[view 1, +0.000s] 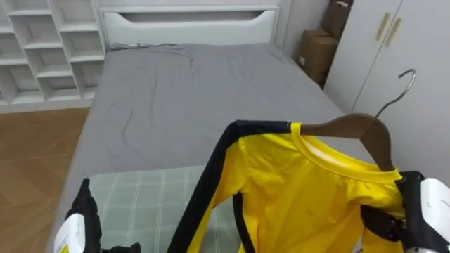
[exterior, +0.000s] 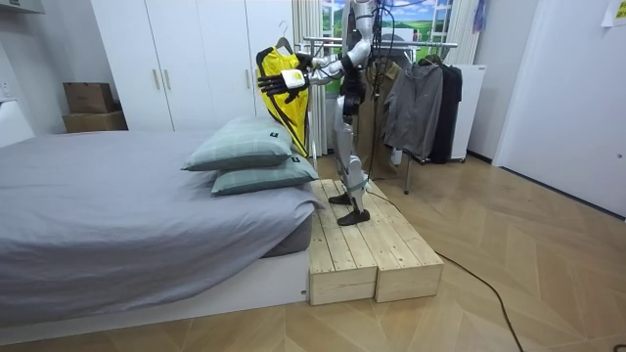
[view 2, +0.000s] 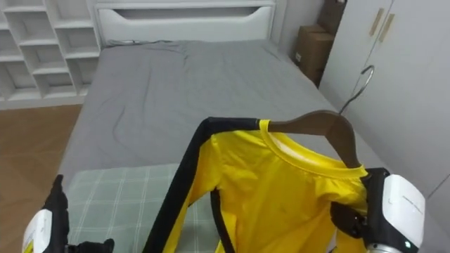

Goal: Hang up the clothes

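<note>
My right hand (view 1: 394, 223) is clamped on the shoulder of a yellow shirt (view 1: 302, 197), held up in the air before me, near the checked pillow (view 1: 148, 190) on the grey bed (view 1: 183, 91). The shirt is bright yellow with black trim and hangs on a wooden hanger (view 1: 358, 126) with a metal hook. My left hand (view 1: 83, 211) hovers low with straight fingers, holding nothing.

The shirt (view 1: 309, 197) is showing yellow with black trim, its hanger (view 1: 351, 126) brown; at eight o'clock, the pillow (view 1: 140, 200) pale-green checks.

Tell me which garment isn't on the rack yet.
The yellow shirt with black trim, held on its wooden hanger by the right robot hand; the grey jacket and dark garment hang on the rack.
</note>
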{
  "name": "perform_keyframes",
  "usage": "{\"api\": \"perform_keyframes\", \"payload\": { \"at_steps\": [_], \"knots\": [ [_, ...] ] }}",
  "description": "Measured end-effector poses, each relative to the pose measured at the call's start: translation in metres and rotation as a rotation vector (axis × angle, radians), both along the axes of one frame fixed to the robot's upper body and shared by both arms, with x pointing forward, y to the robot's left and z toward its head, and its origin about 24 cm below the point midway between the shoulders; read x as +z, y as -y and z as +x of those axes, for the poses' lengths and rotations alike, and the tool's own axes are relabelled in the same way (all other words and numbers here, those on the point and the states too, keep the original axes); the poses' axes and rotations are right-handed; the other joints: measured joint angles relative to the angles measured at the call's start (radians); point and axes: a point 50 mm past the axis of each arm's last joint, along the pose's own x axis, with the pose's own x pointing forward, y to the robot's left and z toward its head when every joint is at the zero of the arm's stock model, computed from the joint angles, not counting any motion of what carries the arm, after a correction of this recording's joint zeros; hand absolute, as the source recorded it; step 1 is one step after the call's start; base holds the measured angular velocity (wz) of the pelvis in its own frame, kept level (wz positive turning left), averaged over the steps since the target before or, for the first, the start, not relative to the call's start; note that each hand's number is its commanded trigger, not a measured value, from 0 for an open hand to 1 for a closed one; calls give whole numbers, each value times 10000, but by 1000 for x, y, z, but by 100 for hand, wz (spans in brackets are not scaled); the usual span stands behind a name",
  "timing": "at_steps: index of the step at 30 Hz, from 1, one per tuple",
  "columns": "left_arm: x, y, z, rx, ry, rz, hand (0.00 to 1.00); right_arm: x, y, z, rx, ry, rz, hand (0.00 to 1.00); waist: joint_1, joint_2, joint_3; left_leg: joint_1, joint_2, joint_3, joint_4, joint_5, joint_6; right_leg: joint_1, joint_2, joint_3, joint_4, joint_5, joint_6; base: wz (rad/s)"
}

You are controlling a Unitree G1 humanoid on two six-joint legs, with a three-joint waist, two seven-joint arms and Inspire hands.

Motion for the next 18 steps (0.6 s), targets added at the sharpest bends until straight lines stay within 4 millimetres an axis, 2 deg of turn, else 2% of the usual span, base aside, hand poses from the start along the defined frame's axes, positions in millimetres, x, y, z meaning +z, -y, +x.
{"api": "perform_keyframes", "payload": {
  "at_steps": [1, 3, 4, 5, 6, 7, 8, 9, 10, 11, 12, 13, 14, 15, 17, 18],
  "knots": [
    [-5, -1, -3, 87, -250, -39, 0, 0, -3, 0, 36, 25, 34, 100, 70, 5, 1, 12, 115, 249, 161, -103, -71, -105, 21, -135, 155, -47, -66, -54],
    [-17, -3, -11, 395, -828, -357, 0, -1, -8, 1, 148, 147, 239, 100, 56, -2, 5, 10, 328, 466, 576, -319, -197, -143, 132, -201, 312, -174, -196, -47],
    [-25, -4, -18, 591, -1229, -556, 0, 0, -9, 1, 203, 227, 289, 100, 43, -26, 25, -70, 492, 554, 1091, -513, -288, -205, 182, -175, 513, -313, -267, -51],
    [-31, -5, -28, 684, -1567, -647, 0, 0, -12, 2, 280, 281, 313, 100, 69, -138, 79, -154, 715, 736, 1718, -602, -340, -285, 285, -14, 769, -472, -368, -58],
    [-33, -5, -33, 733, -1731, -659, 0, 0, -13, 2, 351, 303, 314, 100, 86, -181, 95, -226, 852, 780, 2121, -610, -342, -291, 318, 48, 826, -514, -420, -83],
    [-38, -6, -45, 871, -2061, -750, 0, 1, -17, 3, 552, 379, 261, 100, 154, -174, 101, -371, 1137, 713, 2935, -610, -342, -287, 461, 238, 865, -536, -524, -110],
    [-43, -6, -54, 984, -2383, -846, 0, 5, -20, 5, 704, 577, 87, 100, 276, -125, 132, -441, 1344, 403, 3565, -608, -338, -289, 619, 594, 970, -561, -636, -114],
    [-45, -5, -57, 1021, -2508, -882, 0, 7, -21, 5, 754, 700, 1, 100, 276, -72, 138, -517, 1400, 85, 3832, -603, -338, -278, 735, 831, 985, -568, -698, -113],
    [-48, -4, -61, 1064, -2672, -931, 0, 9, -23, 6, 805, 910, -66, 100, 295, 31, 123, -674, 1459, -514, 4312, -488, -382, -272, 972, 1248, 1024, -544, -805, -112],
    [-53, -2, -65, 1147, -2919, -1004, 0, 12, -26, 9, 939, 1074, -70, 100, 312, 104, 80, -877, 1359, -1112, 4694, -281, -331, -213, 1153, 1833, 1039, -496, -892, -115],
    [-56, -1, -67, 1178, -3090, -1044, 0, 13, -29, 11, 1031, 1144, -62, 100, 296, 122, 73, -954, 1182, -1600, 4738, -317, -271, -202, 1189, 2110, 1101, -479, -910, -119],
    [-60, 1, -69, 1204, -3309, -1167, 0, 15, -32, 14, 1206, 1239, -40, 100, 255, 80, 65, -1139, 691, -2512, 4535, -481, -258, -234, 1188, 2632, 1135, -450, -896, -119],
    [-61, 5, -70, 1268, -3299, -1346, 0, 17, -34, 15, 1319, 1331, -63, 100, 276, 31, 76, -1388, 276, -3116, 4128, -612, -267, -274, 1180, 3131, 1119, -404, -879, -119],
    [-61, 6, -69, 1267, -3298, -1390, 0, 18, -35, 15, 1370, 1374, -52, 100, 288, 22, 77, -1533, 130, -3379, 3857, -621, -268, -301, 1184, 3338, 1099, -373, -876, -125],
    [-61, 8, -69, 1208, -3273, -1420, 0, 22, -39, 17, 1604, 1561, -49, 100, 332, 114, 40, -2004, -246, -4466, 2559, -586, -312, -435, 1457, 4356, 1095, -237, -822, -140],
    [-61, 9, -69, 1266, -3258, -1477, 0, 23, -41, 19, 1680, 1592, -39, 100, 336, 160, 26, -2060, -299, -4762, 2179, -564, -310, -430, 1546, 4610, 1081, -199, -801, -150]
  ]
}}
